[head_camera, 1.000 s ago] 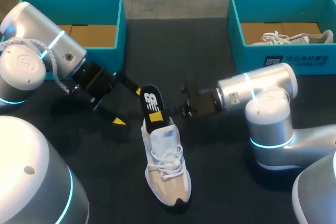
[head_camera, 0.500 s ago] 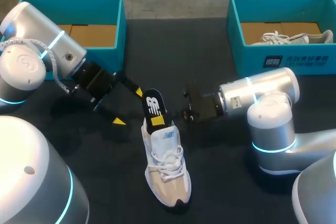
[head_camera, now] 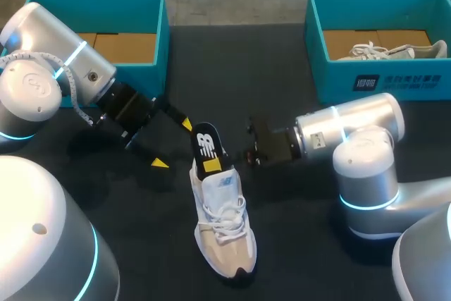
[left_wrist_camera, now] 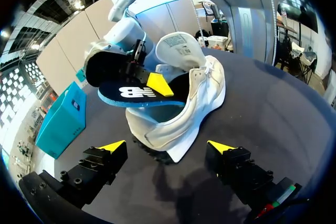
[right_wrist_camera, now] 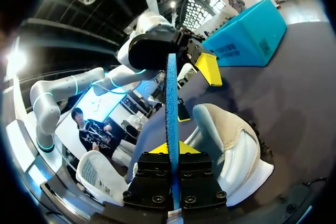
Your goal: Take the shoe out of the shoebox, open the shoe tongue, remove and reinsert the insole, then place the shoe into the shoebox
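Now, my right tool (right_wrist_camera: 172,150): clamped on the insole (right_wrist_camera: 171,93), one end in the shoe (head_camera: 222,223)
My left tool (head_camera: 173,144): spread apart, just beside the shoe's heel

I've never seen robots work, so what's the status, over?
Left gripper open. Right gripper shut on insole, partly in shoe. Nothing blocking it.

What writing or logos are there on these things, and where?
On the insole: a white brand logo, no words to quote.
On the right shoebox: dark print on its front wall, too blurred to read.
On the shoe tongue: a printed label, too small to read.
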